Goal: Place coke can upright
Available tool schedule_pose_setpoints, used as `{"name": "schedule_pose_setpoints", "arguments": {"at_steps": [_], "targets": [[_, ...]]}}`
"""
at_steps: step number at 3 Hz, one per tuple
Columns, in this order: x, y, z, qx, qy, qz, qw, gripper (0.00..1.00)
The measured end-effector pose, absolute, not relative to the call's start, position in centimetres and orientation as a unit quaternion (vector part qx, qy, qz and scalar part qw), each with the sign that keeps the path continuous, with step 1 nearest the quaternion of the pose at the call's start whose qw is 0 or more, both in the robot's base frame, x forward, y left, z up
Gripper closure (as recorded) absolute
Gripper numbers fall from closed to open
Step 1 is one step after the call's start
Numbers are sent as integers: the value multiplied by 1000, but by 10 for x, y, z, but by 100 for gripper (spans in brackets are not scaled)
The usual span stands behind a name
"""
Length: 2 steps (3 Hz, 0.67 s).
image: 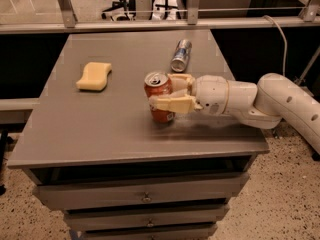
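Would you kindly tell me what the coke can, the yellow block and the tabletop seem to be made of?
The coke can looks like thin painted metal: glossy red-orange wall, silver top. The yellow block is probably foam sponge: matte, soft rounded edges. The tabletop appears matte grey laminate or painted metal. The gripper, at the table's right middle, is opening around the can.

Dim warm light is falling from above, laying a soft shadow under the gripper (164,91) around the coke can (156,86).

Gripper (161,91) apparently around upright coke can (161,115)
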State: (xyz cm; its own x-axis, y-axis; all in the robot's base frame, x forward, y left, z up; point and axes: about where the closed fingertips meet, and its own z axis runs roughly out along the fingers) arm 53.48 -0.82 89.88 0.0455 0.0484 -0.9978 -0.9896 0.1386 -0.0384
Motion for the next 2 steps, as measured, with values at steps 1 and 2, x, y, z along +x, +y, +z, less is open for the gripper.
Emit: {"name": "schedule_pose_setpoints", "arguments": {"at_steps": [1, 2], "targets": [[533, -11, 893, -461, 511, 465, 556, 62], [531, -15, 888, -459, 515, 463, 556, 36]]}}
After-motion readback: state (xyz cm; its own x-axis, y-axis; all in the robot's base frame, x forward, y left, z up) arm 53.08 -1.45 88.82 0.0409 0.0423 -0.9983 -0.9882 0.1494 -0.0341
